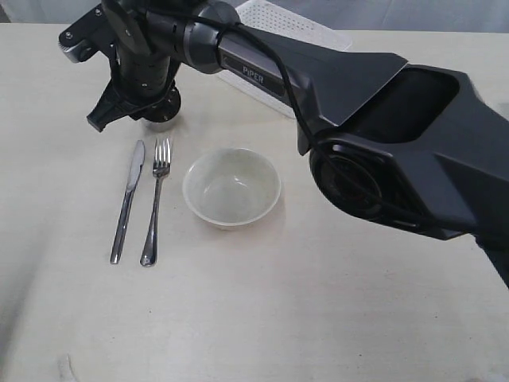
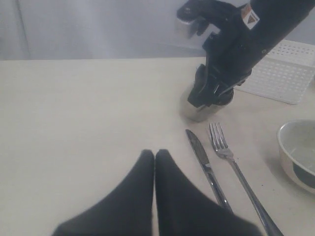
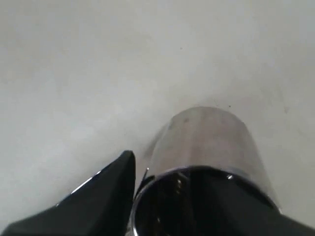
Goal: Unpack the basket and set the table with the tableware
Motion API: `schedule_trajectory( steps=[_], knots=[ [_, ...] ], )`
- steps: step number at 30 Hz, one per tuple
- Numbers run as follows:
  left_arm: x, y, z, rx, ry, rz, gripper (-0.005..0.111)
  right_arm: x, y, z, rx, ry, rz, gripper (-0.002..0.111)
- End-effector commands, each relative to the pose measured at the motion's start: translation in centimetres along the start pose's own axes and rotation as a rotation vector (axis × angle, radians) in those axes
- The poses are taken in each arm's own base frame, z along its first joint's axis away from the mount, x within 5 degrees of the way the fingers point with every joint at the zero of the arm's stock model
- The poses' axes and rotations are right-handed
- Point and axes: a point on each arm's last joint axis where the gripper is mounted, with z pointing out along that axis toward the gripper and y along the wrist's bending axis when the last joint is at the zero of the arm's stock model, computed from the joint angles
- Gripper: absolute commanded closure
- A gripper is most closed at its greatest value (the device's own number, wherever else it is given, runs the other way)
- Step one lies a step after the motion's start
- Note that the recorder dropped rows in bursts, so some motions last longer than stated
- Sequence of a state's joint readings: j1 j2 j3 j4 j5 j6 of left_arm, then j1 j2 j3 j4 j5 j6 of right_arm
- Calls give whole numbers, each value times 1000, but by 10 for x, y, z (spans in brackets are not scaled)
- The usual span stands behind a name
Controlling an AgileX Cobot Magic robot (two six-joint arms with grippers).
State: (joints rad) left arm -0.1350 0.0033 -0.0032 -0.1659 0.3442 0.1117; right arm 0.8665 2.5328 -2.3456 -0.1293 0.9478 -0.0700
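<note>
backdrop [image 2: 74, 29]: pale grey, blurred | light: soft, even | shadows: faint

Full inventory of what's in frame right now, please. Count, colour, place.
table: one, pale cream, under everything
basket: one, white perforated, far side behind the right arm
bowl: one, off-white, mid-table, empty
fork: one, steel, left of bowl in exterior view
knife: one, steel, beside fork on its left
cup: one, steel, upright beyond knife and fork tips
white scrap: one, near corner, too small to identify
right arm: one, black, across the table
right pincer: one, black, at the cup, grip unclear
left pincer: one, black, shut, empty
</note>
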Motion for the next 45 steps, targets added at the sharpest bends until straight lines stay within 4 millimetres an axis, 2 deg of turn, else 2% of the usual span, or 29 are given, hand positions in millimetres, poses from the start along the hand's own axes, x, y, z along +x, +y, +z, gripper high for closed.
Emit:
schedule_trajectory(
  steps=[1, 8, 18, 22, 27, 29, 32, 33, 37, 39, 40, 41, 43, 44, 45],
  knots=[
    [1, 0, 0, 7, -1, 1, 107, -7, -11, -9, 45, -52, -16, 71],
    [1, 0, 0, 6, -1, 5, 107, -4, -26, -9, 41, -53, 22, 71],
    [1, 0, 0, 6, -1, 5, 107, -7, -24, -13, -30, -82, 32, 71],
    [1, 0, 0, 6, -1, 5, 107, -17, -28, -43, -23, -122, 36, 71],
    [1, 0, 0, 6, -1, 5, 107, -31, -34, -111, -13, -184, 32, 73],
    [1, 0, 0, 6, -1, 5, 107, -33, -37, -138, -8, -200, 28, 82],
    [1, 0, 0, 6, -1, 5, 107, -24, -40, -170, -18, -116, 12, 109],
    [1, 0, 0, 6, -1, 5, 107, -20, -39, -177, -25, -75, 10, 108],
    [1, 0, 0, 6, -1, 5, 107, -17, -42, -200, -21, -97, 34, 109],
    [1, 0, 0, 6, -1, 3, 107, -9, -41, -208, -17, -78, 33, 109],
    [1, 0, 0, 6, -1, 3, 107, 2, -44, -218, -15, -62, 38, 109],
    [1, 0, 0, 6, -1, 3, 107, 7, -45, -217, -12, -69, 41, 109],
    [1, 0, 0, 6, -1, 3, 107, 29, -56, -221, 8, -77, 58, 109],
    [1, 0, 0, 6, -1, 3, 107, 50, -67, -222, 29, -85, 79, 109],
    [1, 0, 0, 6, -1, 3, 107, 60, -71, -222, 39, -89, 76, 109]
  ],
)
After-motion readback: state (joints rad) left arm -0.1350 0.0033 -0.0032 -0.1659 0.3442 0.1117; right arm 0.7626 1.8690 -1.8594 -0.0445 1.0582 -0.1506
